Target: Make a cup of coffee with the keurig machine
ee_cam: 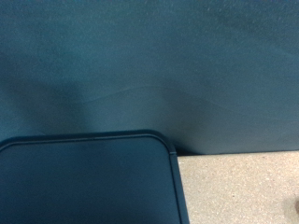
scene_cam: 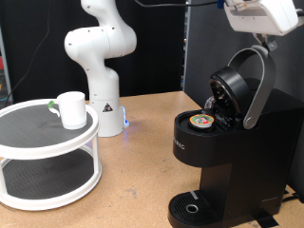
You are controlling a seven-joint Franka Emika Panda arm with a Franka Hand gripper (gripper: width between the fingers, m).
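Observation:
The keurig machine (scene_cam: 217,161) stands at the exterior view's right with its lid (scene_cam: 233,87) raised and the grey curved handle (scene_cam: 258,84) up. A small pod (scene_cam: 201,121) with a colourful top sits in the open chamber. The white cup (scene_cam: 71,107) stands on the top tier of a round white shelf (scene_cam: 28,144) at the left, far from the machine. The round drip base (scene_cam: 193,206) has nothing on it. My gripper's white hand (scene_cam: 258,13) is at the top right, above the raised handle. Its fingers show just below it in the exterior view, but not in the wrist view.
The white arm's base (scene_cam: 100,62) stands at the back on the wooden table (scene_cam: 133,180). The wrist view shows only a dark backdrop (ee_cam: 149,65), a dark rounded-corner panel (ee_cam: 84,182) and a patch of table (ee_cam: 238,187).

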